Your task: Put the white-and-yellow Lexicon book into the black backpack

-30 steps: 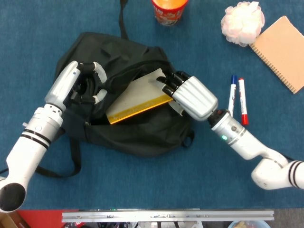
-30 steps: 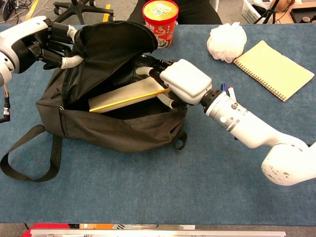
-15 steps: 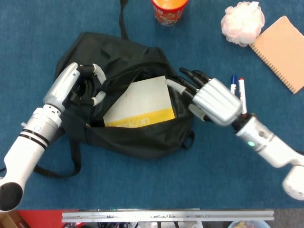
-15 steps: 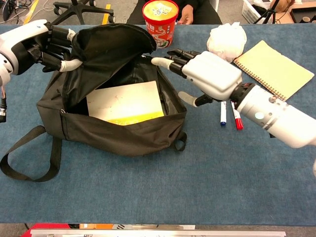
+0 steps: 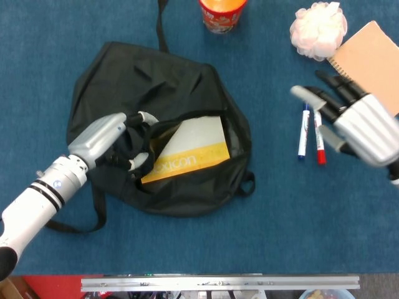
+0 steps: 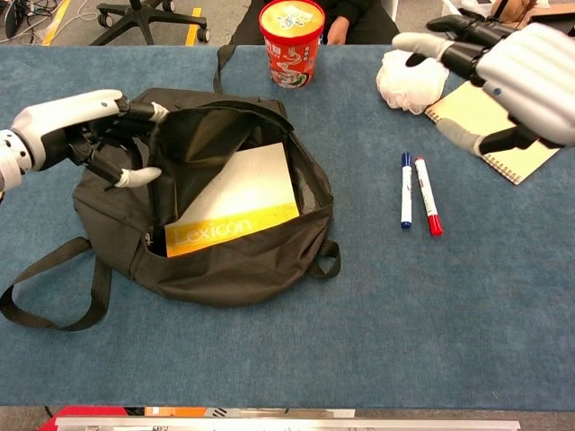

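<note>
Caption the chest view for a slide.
Lexicon book lies inside the open black backpack; left hand holds its flap, right hand open above the notebook.

Left hand (image 5: 112,140) and right hand (image 6: 517,67): silver-grey ribbed back shells, black finger segments, pale grey fingertips. Left forearm (image 5: 37,202): glossy white cylindrical casing, with black bands ringing the wrist section.
</note>
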Available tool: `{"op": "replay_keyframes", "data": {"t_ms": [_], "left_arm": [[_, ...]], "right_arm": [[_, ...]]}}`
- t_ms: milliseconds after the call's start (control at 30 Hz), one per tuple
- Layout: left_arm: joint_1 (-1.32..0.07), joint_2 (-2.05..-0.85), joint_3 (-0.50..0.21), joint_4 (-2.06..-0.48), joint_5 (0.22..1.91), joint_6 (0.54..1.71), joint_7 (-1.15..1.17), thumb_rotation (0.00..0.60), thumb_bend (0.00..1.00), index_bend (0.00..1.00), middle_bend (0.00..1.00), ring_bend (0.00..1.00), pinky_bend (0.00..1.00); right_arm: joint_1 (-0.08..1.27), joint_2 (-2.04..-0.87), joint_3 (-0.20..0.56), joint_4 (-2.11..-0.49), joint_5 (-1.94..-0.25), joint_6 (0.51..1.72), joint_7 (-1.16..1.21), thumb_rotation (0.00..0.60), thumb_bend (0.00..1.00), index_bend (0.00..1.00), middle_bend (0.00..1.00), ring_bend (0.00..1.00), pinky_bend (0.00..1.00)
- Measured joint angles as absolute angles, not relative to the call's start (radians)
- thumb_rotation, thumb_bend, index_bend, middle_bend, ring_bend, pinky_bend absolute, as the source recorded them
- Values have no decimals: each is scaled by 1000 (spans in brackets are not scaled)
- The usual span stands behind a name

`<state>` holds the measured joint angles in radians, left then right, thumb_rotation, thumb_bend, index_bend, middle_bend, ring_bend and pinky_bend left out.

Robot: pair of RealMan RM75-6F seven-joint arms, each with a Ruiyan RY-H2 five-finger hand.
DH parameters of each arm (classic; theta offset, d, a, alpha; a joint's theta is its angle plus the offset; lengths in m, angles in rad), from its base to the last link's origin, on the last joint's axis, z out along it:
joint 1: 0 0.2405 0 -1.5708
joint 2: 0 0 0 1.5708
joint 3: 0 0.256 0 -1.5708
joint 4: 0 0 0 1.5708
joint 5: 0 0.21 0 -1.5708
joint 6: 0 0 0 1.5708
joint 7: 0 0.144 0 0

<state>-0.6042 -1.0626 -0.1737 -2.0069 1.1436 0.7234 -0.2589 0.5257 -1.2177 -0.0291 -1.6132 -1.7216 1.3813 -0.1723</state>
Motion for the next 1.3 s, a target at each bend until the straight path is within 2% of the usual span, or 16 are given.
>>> {"op": "replay_keyframes", "data": {"t_ms": [133, 333, 400, 533, 633, 700, 800, 1133, 1300], "left_arm": [[-631, -1052, -149, -2012, 1151, 701, -191, 600, 321, 101, 172, 150, 241], [-646, -1035, -128, -2039, 1131, 712, -147, 600, 306, 86, 163, 148, 235], [-640, -1035, -129, -2042, 1127, 733, -148, 600, 307, 93, 180, 158, 236], [-613, -1042, -134, -2042, 1127, 814, -150, 600, 307, 129, 200, 187, 259], [-585, -1047, -130, -2028, 1151, 888, -134, 600, 307, 157, 207, 193, 273], [-567, -1050, -124, -2011, 1180, 931, -115, 600, 307, 177, 209, 193, 273], [-536, -1062, -113, -1963, 1238, 1006, -82, 600, 307, 207, 219, 194, 273], [-397, -1116, -60, -1712, 1407, 1262, -48, 600, 307, 264, 240, 201, 273], [-325, -1120, -41, -1624, 1431, 1341, -114, 600, 307, 275, 244, 201, 273]], "right_arm": [[489, -1172, -18, -1622, -1702, 1415, -148, 600, 395, 90, 243, 71, 212], [446, -1125, -7, -1597, -1670, 1438, -119, 600, 395, 95, 250, 76, 213], [435, -1112, -6, -1592, -1665, 1441, -113, 600, 395, 130, 266, 95, 223], [400, -1079, -11, -1582, -1655, 1454, -110, 600, 395, 236, 317, 172, 307], [367, -1053, -15, -1583, -1635, 1468, -107, 600, 398, 358, 388, 273, 438], [343, -1035, -17, -1586, -1619, 1481, -105, 600, 401, 428, 447, 329, 479], [302, -1003, -21, -1587, -1591, 1496, -98, 600, 405, 502, 486, 368, 511], [196, -977, -19, -1513, -1523, 1546, -3, 600, 408, 540, 516, 407, 522], [158, -984, -17, -1475, -1509, 1557, 28, 600, 408, 543, 518, 409, 522]]}}
